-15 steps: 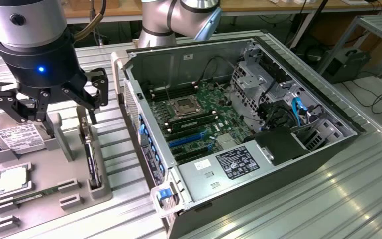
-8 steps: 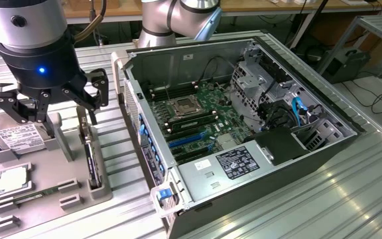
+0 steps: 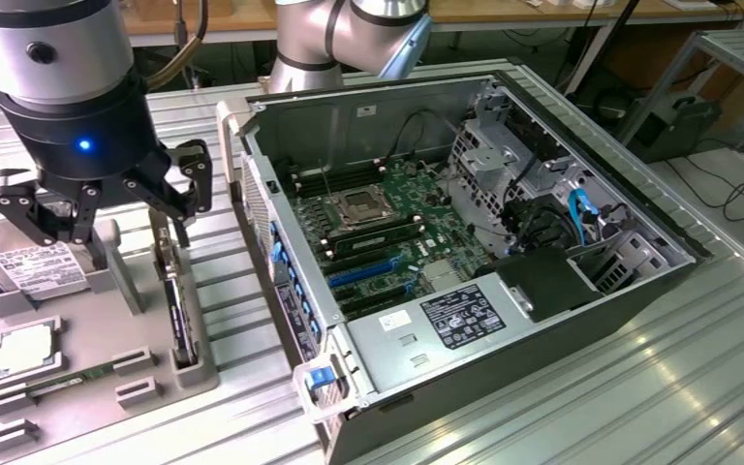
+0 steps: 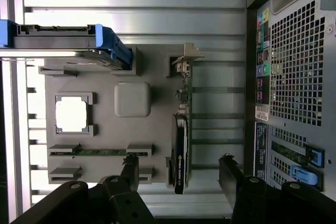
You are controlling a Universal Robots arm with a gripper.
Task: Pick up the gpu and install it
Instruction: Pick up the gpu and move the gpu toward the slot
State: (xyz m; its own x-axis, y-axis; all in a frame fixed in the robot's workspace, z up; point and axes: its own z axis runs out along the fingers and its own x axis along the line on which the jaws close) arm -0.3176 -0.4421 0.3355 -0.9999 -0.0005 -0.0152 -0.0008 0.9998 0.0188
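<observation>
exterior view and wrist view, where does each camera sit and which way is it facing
Exterior view: raised off the arm, looking down at an angle on the open computer case and the grey tray; the arm and open gripper show at the exterior view's left.
Wrist view: on the wrist, looking straight down past the gripper onto the tray and the case's rear panel.
Shared: the gpu standing on edge in the tray, the hard drive, the case.

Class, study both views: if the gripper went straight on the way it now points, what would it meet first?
Most likely the gpu, standing on edge in the grey holder. In the wrist view it lies in line between the fingers of the open gripper. How far off it is remains unclear.
</observation>
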